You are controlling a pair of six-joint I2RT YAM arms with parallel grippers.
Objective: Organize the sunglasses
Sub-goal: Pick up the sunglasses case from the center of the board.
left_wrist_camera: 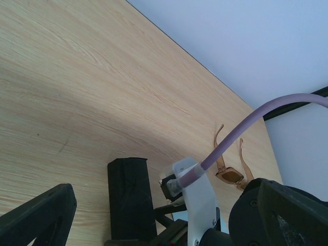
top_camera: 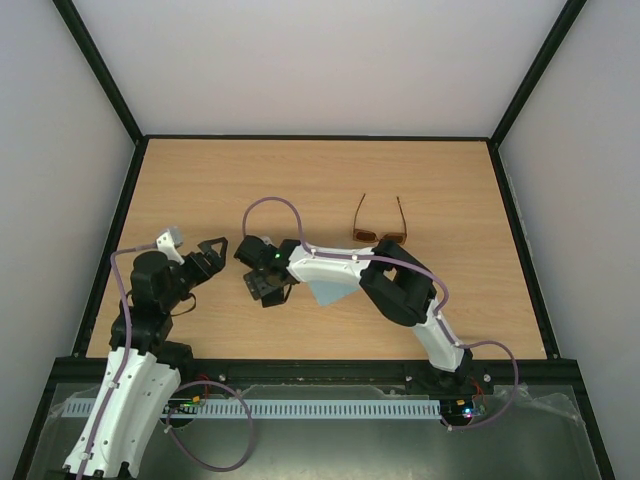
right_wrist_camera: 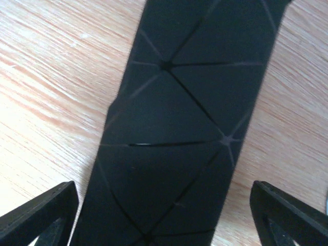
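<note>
The sunglasses point(top_camera: 380, 224) lie on the wooden table at centre right, amber lenses toward me and temple arms unfolded pointing away; they also show in the left wrist view point(left_wrist_camera: 231, 173). The black oblong case point(right_wrist_camera: 179, 128) lies flat on the table. My right gripper point(top_camera: 265, 289) hangs low over it, open, with one finger point(right_wrist_camera: 41, 218) on each side of the case, not closed on it. The case also shows in the left wrist view point(left_wrist_camera: 130, 197). My left gripper point(top_camera: 207, 253) is open and empty, just left of the case.
A light blue cloth point(top_camera: 328, 289) lies under the right arm's forearm. The right arm stretches from the lower right across the table's middle. A black frame point(top_camera: 515, 230) borders the table. Bare wood lies behind the sunglasses.
</note>
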